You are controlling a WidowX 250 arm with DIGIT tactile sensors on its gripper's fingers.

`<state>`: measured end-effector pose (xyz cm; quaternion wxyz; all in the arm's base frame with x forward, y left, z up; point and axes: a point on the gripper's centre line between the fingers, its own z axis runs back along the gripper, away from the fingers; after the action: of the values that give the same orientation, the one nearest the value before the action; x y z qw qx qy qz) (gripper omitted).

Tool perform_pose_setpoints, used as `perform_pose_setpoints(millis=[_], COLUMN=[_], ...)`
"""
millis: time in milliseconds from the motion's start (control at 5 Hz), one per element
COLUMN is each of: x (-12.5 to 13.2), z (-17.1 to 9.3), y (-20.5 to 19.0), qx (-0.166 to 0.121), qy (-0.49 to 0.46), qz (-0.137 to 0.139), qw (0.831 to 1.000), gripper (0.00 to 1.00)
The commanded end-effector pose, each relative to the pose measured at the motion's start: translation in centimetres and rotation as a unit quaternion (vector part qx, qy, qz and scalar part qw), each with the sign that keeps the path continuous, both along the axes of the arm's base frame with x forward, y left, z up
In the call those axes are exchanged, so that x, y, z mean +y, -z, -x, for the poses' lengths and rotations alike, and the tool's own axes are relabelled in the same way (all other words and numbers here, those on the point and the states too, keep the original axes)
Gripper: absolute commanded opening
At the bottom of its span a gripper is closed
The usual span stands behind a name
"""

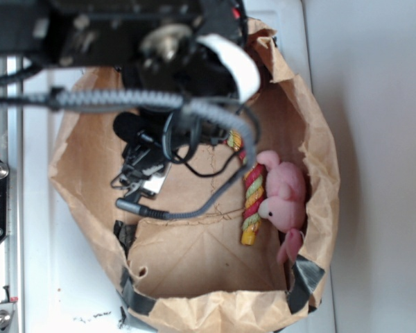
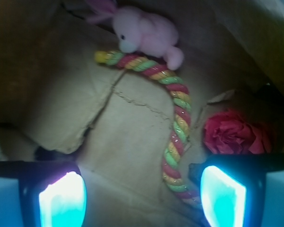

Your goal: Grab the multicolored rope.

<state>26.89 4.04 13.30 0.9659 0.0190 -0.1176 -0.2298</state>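
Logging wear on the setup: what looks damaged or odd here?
The paper bag is worn: its rim is ragged and taped at the corners, and its floor is cracked beside the rope. Nothing has spilled.

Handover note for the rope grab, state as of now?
Claw: open, empty, hanging inside the paper bag.
Multicolored rope: lying curved on the bag floor, one end by the pink plush toy, the other end near one claw finger. Red fabric flower sits beside it.
Done: claw is in over the bag.
Left: centre on the rope, lower, close, lift.
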Motion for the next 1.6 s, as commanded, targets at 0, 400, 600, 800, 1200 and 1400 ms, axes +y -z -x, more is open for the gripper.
perform_pose_setpoints(millis=[0,400,600,800,1200,1400], x=[-2.2,-4.0,-4.5,-4.6,-4.3,-3.6], z=[-0.1,-0.6,-1.9,-3.5,-5.2,-6.2], y=[2.3,3.5,3.9,4.1,4.5,4.9], qx=[-0.045,-0.059,-0.063,-0.064,-0.043,-0.028], qy=[0.036,0.043,0.03,0.024,0.036,0.041], qz=[-0.023,-0.047,-0.058,-0.06,-0.053,-0.046], qw=[0.998,0.996,0.996,0.996,0.997,0.998], gripper=[1.0,1.0,1.0,1.0,1.0,1.0])
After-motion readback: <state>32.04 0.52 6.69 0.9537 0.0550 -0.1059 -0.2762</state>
